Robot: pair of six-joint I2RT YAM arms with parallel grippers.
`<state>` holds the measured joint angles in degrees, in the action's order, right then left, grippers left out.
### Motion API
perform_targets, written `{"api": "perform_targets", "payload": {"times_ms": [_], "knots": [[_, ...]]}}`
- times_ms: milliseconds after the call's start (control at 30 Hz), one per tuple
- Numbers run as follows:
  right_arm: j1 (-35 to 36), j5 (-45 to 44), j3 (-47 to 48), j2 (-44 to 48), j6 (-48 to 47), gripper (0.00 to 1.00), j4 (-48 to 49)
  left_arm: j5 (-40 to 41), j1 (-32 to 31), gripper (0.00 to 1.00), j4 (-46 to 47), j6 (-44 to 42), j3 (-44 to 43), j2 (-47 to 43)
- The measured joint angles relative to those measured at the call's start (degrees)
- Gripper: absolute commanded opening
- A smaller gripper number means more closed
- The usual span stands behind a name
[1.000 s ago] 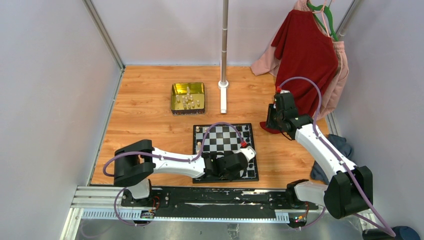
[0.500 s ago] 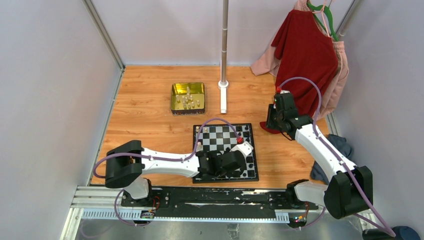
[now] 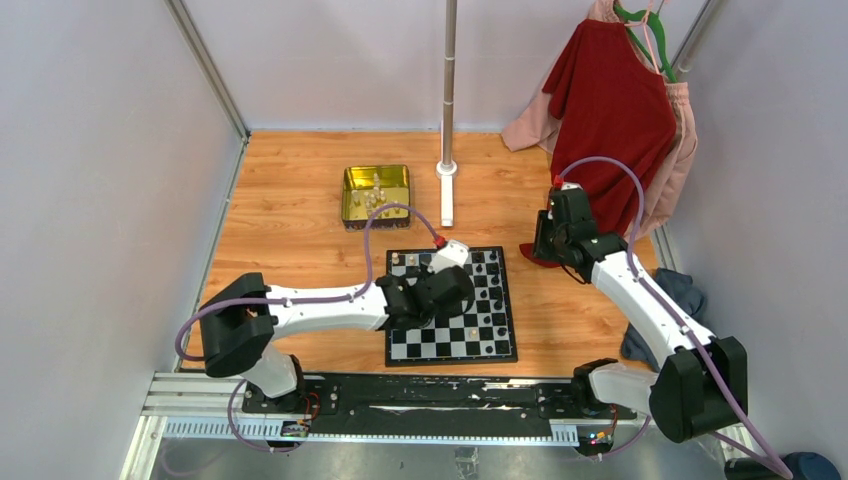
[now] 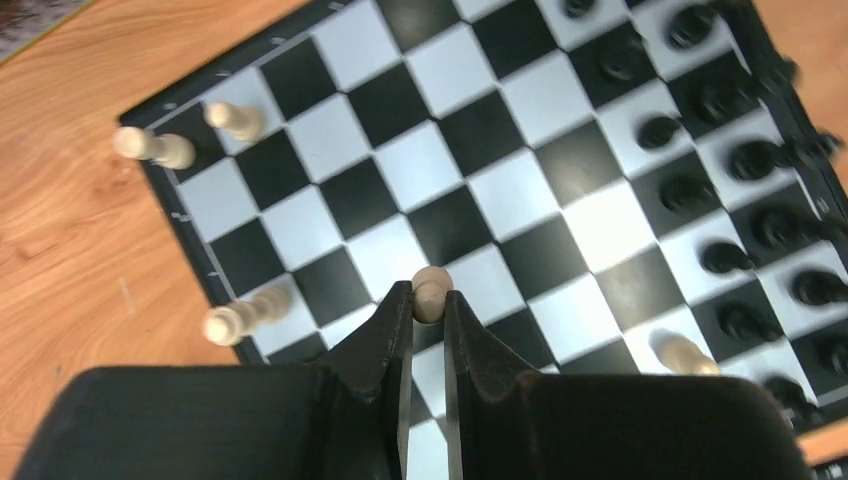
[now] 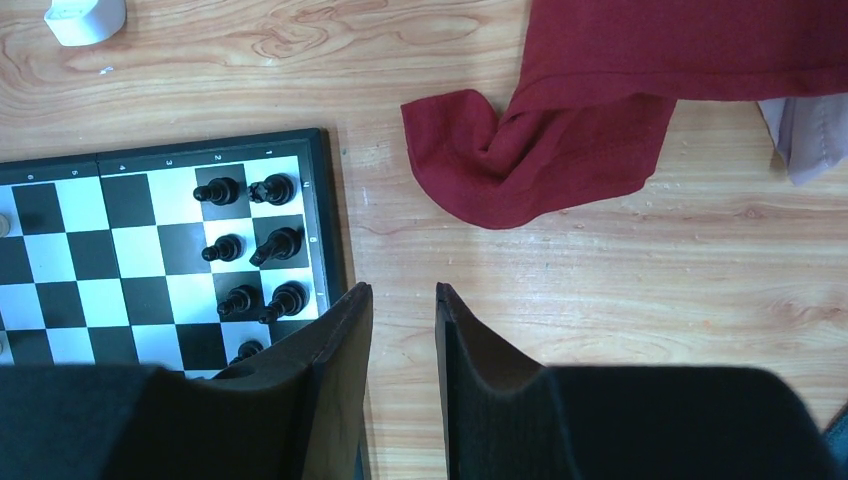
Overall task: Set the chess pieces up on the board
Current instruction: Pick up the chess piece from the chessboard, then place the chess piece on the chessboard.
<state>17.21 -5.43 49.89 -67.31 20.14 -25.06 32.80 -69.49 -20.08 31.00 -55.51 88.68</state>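
The board [image 3: 452,340] lies in the middle of the wooden table. Black chess pieces [image 3: 492,288] stand along its right side. My left gripper [image 3: 430,296] hovers over the board's left-centre part, shut on a cream pawn [image 4: 431,292] whose round head pokes out past the fingertips. Loose cream pieces [image 4: 238,119] stand near the board's left edge, and another [image 4: 686,352] stands close to the black ones [image 4: 745,160]. My right gripper [image 5: 403,295] hangs open and empty over bare wood just right of the board [image 5: 110,260].
A gold tin [image 3: 352,212] holding several cream pieces sits behind the board to the left. A metal pole [image 3: 448,90] rises behind the board from a white foot [image 3: 447,205]. Red clothing [image 3: 615,110] hangs at the back right, its hem [image 5: 520,160] trailing onto the wood.
My left arm has swung from the board's near edge toward its far left part, carrying the cream pawn. The right arm has stayed still.
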Motion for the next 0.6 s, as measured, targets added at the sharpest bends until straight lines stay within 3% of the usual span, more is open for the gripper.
{"api": "perform_targets", "payload": {"times_ms": [300, 600], "knots": [[0.0, 0.0, -1.0, 1.0, 0.0, 0.34, 0.6, 0.7, 9.3, 0.0, -1.1, 3.1, -0.1, -0.9], [0.1, -0.1, -1.2, 1.2, 0.0, 0.34, 1.1, -0.9, 12.9, 0.0, -0.9, 4.4, -1.7, 1.6]]}}
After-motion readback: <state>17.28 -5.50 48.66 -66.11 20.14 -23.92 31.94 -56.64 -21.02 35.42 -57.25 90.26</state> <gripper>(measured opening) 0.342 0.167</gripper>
